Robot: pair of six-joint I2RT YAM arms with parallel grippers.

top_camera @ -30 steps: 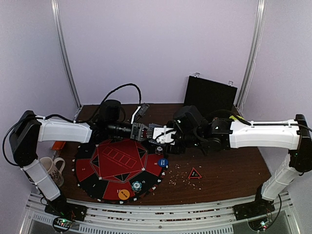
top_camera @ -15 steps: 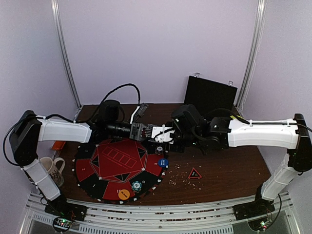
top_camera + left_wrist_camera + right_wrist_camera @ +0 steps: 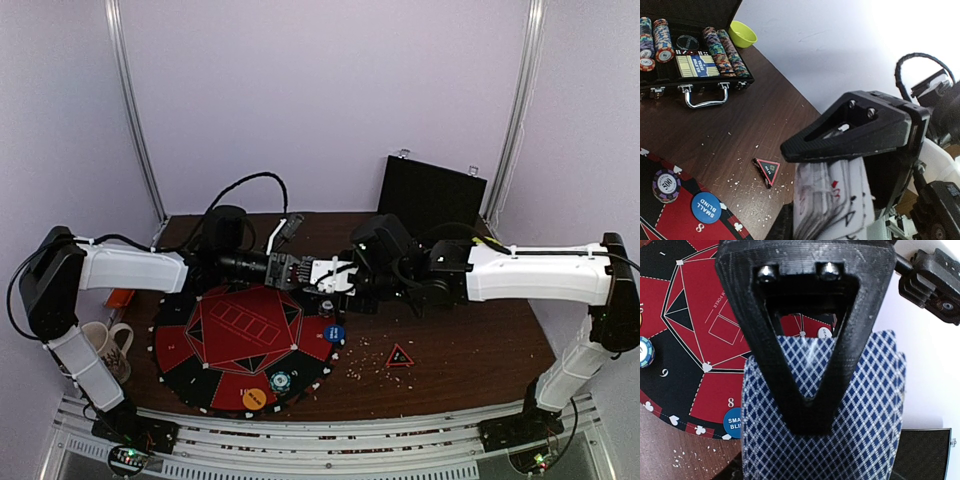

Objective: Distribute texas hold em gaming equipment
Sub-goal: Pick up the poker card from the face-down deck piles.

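Observation:
A deck of playing cards (image 3: 325, 271) is held in the air between my two grippers, above the far edge of the round poker mat (image 3: 240, 340). My left gripper (image 3: 298, 270) is shut on the deck. The left wrist view shows the card faces (image 3: 832, 200) fanned between its jaws (image 3: 800, 195). My right gripper (image 3: 340, 275) is shut on the same cards; its upper finger lies on the blue diamond backs (image 3: 850, 440). On the mat lie a blue disc (image 3: 334, 334), an orange disc (image 3: 254, 399) and a chip stack (image 3: 280, 380).
The open black chip case (image 3: 690, 55) holds rows of chips beside a yellow bowl (image 3: 743, 34); its lid (image 3: 430, 195) stands at the back. A small triangular marker (image 3: 400, 356) lies among white crumbs. A mug (image 3: 105, 345) stands at the left edge.
My right gripper has moved slightly left, closing in on the left gripper with the cards between them. The left arm has barely moved.

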